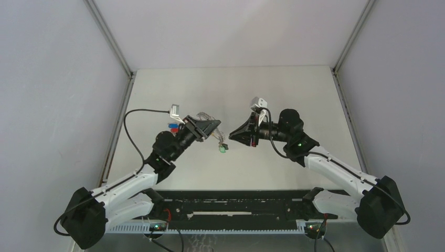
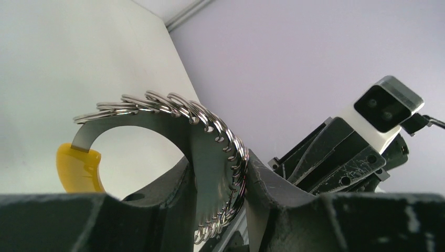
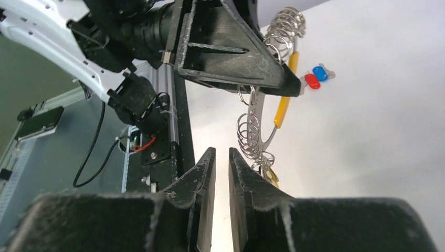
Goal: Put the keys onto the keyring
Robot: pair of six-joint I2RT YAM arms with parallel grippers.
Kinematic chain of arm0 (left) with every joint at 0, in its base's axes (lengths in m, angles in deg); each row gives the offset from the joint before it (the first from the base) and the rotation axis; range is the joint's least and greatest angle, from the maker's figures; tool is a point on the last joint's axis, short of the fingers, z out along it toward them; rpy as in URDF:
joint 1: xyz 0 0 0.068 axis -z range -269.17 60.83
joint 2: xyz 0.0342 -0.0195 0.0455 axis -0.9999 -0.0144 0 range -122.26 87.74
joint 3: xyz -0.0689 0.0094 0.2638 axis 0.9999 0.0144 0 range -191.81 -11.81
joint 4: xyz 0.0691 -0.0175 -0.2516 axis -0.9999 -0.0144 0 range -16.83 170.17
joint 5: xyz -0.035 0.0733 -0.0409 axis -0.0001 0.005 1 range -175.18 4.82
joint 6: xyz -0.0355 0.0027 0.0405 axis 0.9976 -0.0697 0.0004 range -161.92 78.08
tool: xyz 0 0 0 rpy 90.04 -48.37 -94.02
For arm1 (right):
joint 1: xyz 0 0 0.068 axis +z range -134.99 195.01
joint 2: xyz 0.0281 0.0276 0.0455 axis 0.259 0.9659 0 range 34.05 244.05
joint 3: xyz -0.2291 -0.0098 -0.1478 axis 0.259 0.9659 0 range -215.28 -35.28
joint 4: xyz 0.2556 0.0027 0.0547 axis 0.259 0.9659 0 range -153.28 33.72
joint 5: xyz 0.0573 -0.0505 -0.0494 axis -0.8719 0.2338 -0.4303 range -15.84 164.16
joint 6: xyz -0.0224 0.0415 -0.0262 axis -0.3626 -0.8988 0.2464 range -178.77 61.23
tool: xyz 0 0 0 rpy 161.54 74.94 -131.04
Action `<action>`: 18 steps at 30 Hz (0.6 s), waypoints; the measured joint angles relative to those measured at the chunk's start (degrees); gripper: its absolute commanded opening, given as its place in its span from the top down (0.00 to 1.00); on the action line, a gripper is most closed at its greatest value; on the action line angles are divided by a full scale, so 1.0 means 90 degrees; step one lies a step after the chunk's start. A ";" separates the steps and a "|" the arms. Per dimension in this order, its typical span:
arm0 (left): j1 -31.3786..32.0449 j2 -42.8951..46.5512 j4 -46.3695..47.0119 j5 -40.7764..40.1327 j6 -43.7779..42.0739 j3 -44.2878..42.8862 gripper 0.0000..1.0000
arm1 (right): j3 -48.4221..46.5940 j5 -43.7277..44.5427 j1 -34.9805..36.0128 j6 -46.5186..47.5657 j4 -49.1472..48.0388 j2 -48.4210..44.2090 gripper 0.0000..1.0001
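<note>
Above the middle of the white surface (image 1: 236, 89), the keyring (image 2: 210, 142) is held up in the air, a curved metal strip strung with a row of wire rings (image 2: 173, 102) and ending in a yellow tab (image 2: 78, 168). The left pincer (image 2: 219, 178) is clenched on it, its two fingers pressing the strip from either side, with the tab and the ringed arc sticking out beyond the fingertips.

Just to the right of the keyring, the right pincer (image 3: 221, 155) points at it tip first. Its fingers are drawn nearly together, with only a thin slit between them and nothing in that slit. One fingertip (image 3: 239, 157) sits just beside the lowest rings; whether it touches them I cannot tell.

To the left of the keyring, the keys (image 1: 172, 126) lie on the surface, red head (image 3: 311, 81) and blue head (image 3: 319, 72) side by side, neither of them on a ring.

A small green bit (image 1: 223, 148) shows just nearer than the keyring; too small to identify.
</note>
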State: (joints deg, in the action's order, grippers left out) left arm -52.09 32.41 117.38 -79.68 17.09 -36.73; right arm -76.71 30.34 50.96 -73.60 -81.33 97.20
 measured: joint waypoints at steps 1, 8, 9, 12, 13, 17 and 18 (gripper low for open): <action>0.0000 0.0000 0.0046 -0.0119 0.0073 0.0053 1.00 | 0.0000 0.0104 0.0000 -0.0100 0.0034 0.0012 0.86; 0.0000 -0.0002 0.0355 -0.0935 0.0675 0.0272 1.00 | 0.0000 0.0459 0.0100 -0.0799 0.0012 0.0457 0.82; 0.0000 -0.0005 0.0403 -0.1030 0.0755 0.0304 1.00 | 0.0000 0.0515 0.0131 -0.0840 0.0012 0.0527 0.81; 0.0000 -0.0007 0.0483 -0.1324 0.1020 0.0374 1.00 | 0.0029 0.0733 0.0277 -0.0850 -0.0005 0.0624 0.78; 0.0000 -0.0007 0.0503 -0.1384 0.1078 0.0391 1.00 | 0.0056 0.0852 0.0362 -0.0787 -0.0039 0.0624 0.78; 0.0000 -0.0007 0.0583 -0.1554 0.1290 0.0403 1.00 | 0.0168 0.1183 0.0549 -0.0503 -0.0226 0.0624 0.79; 0.0000 -0.0007 0.0612 -0.1588 0.1336 0.0403 1.00 | 0.0216 0.1234 0.0556 -0.0442 -0.0318 0.0631 0.79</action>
State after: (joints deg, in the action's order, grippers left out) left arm -52.09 32.35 122.89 -93.97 29.11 -33.10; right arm -74.77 41.45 55.96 -77.58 -84.19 102.89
